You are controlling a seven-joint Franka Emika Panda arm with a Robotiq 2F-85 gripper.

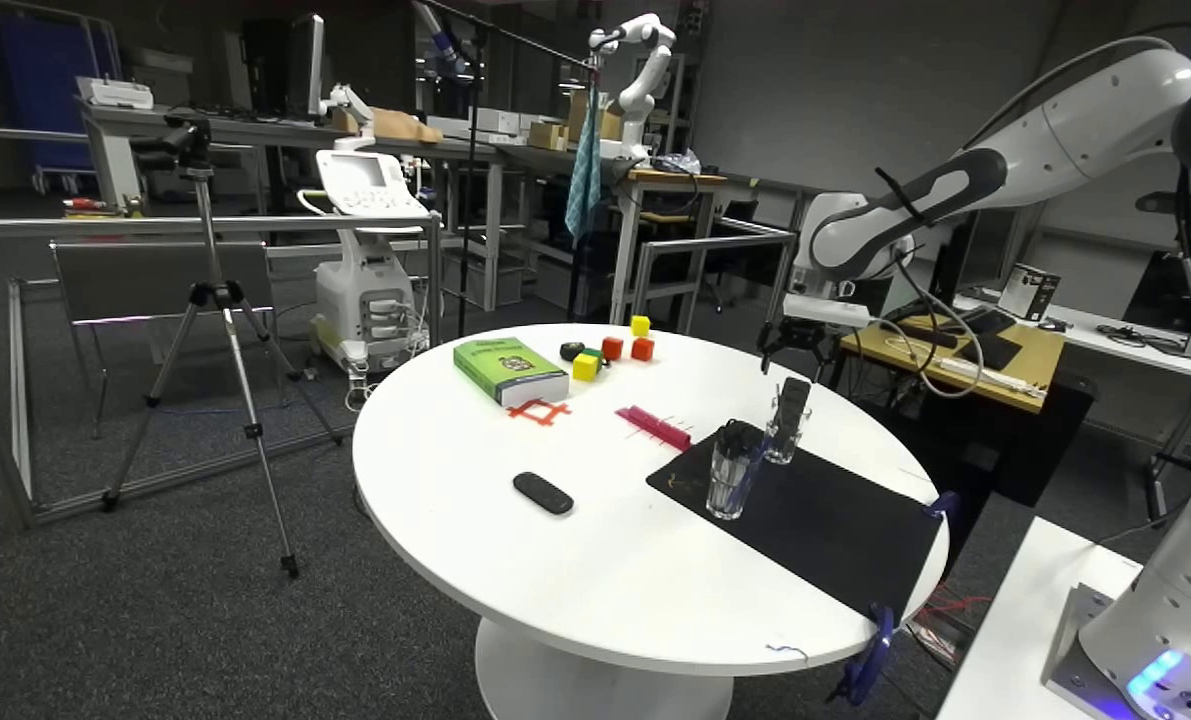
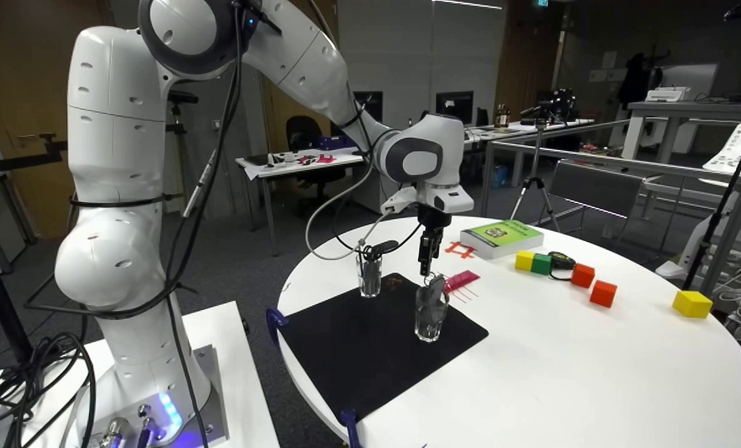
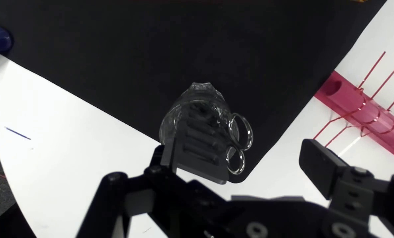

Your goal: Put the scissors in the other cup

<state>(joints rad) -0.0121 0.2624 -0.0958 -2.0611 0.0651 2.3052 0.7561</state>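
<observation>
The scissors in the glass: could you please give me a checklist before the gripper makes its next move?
1. Gripper open: ok.
2. Ring handles of the scissors sticking out of their glass: ok.
3. Dark block apart from scissors: not ok; right beside them, same glass.
4. Fingertips clear of the block: cannot tell; one looks very close.
5. Other glass upright: ok.
6. Enough room inside it: cannot tell; dark things stand there.

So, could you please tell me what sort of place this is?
Probably a robotics lab: a robot arm reaches over the table, a second arm stands in the background, and there's a tripod.
</observation>
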